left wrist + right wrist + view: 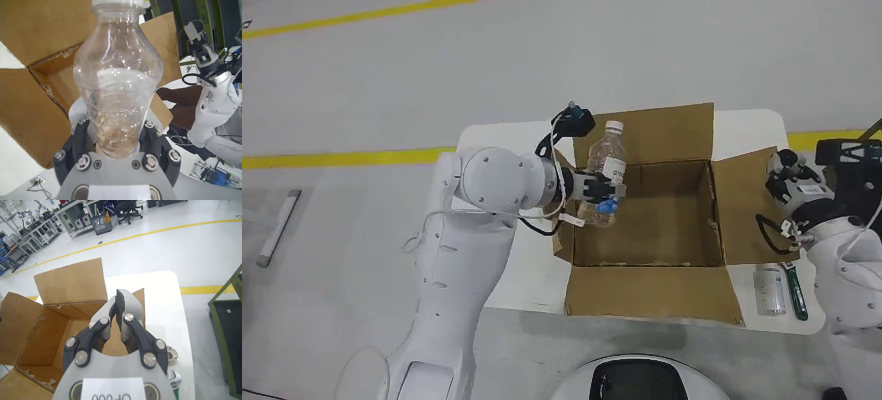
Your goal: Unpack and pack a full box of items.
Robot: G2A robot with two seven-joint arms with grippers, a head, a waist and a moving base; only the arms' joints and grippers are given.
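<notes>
Bottle (608,158) clamped in left hand (603,192), over box (642,292) left rim

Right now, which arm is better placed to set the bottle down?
Left. The left gripper is shut on the bottle, at the left wall of the box. The right gripper is shut on nothing, over the right flap, farther from it.

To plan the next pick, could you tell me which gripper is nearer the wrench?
Right. The right gripper is beside the box, on the same side as the wrench; the left gripper holds the bottle at the box's opposite side.
</notes>
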